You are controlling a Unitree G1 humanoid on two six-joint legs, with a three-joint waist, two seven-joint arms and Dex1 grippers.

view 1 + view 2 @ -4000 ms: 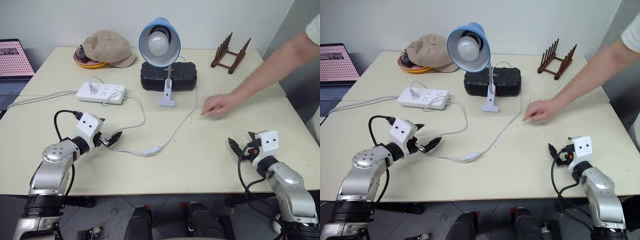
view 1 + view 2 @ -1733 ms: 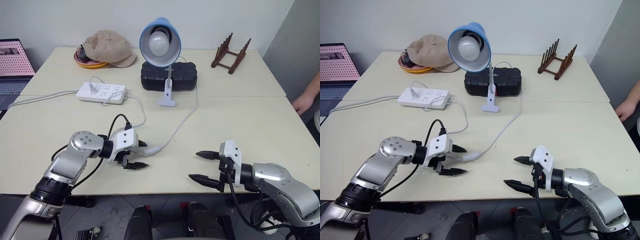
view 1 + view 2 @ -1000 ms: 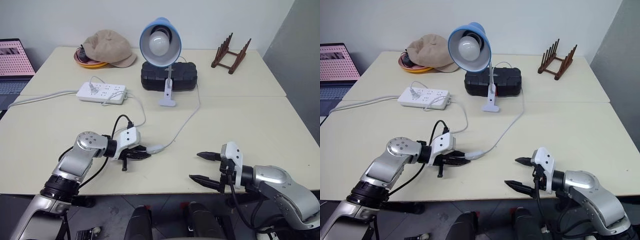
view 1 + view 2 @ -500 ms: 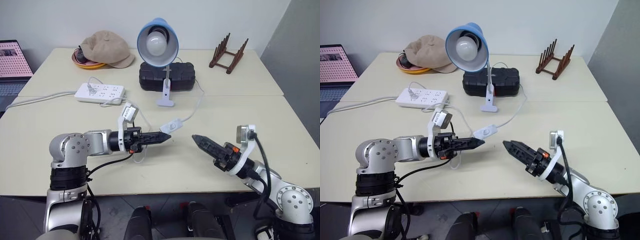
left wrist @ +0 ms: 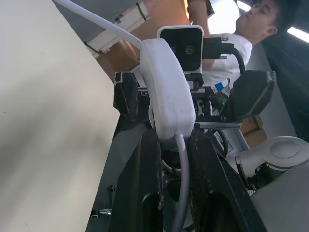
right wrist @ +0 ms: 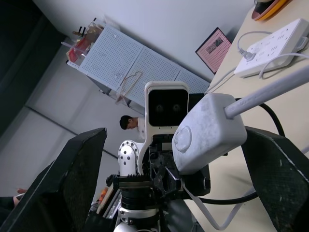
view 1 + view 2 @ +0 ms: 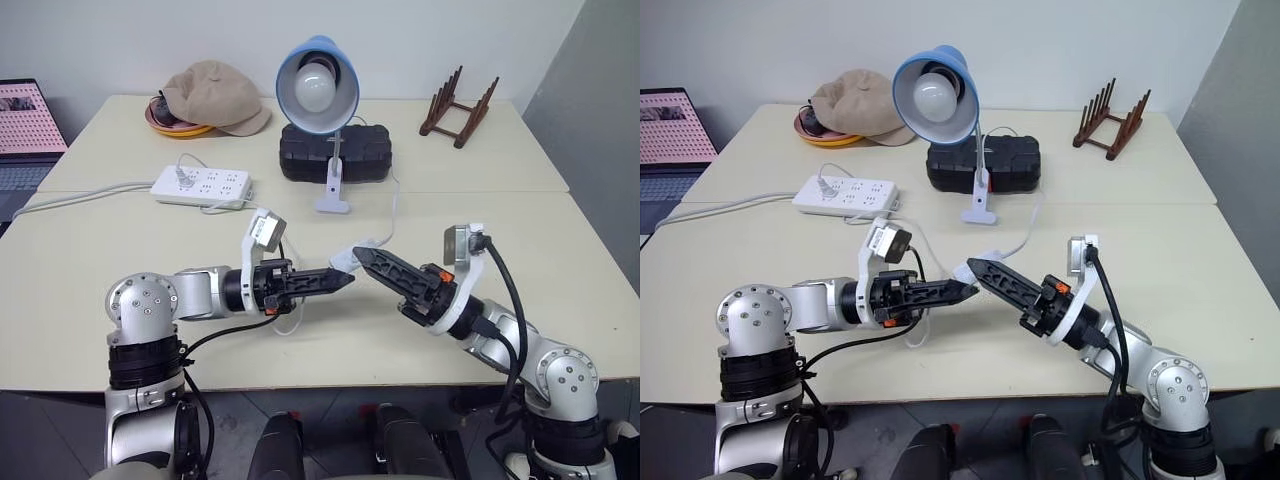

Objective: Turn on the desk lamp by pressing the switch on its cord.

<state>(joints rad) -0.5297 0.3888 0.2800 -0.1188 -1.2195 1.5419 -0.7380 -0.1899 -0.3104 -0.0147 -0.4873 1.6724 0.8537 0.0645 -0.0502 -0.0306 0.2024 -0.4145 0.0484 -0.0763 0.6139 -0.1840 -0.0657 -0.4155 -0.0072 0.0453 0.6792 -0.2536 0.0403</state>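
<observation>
My left end effector [image 7: 340, 279] pinches the small white plastic switch [image 7: 352, 257] by its cord end, lifted off the tabletop; right end effector [image 7: 368, 262] spread wide around it. It's light and slick, so I'd press its button squarely.

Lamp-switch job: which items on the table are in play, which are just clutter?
In play:
desk lamp
switch, held up in the shut left gripper
cord
right gripper, open around the switch

Clutter:
power strip
cap
black case
wooden rack
laptop

We see probably a lab or office room: pale tables [image 7: 300, 330], a laptop [image 7: 25, 130], a white pegboard [image 6: 145, 72], and a person [image 6: 131, 124] standing behind.
</observation>
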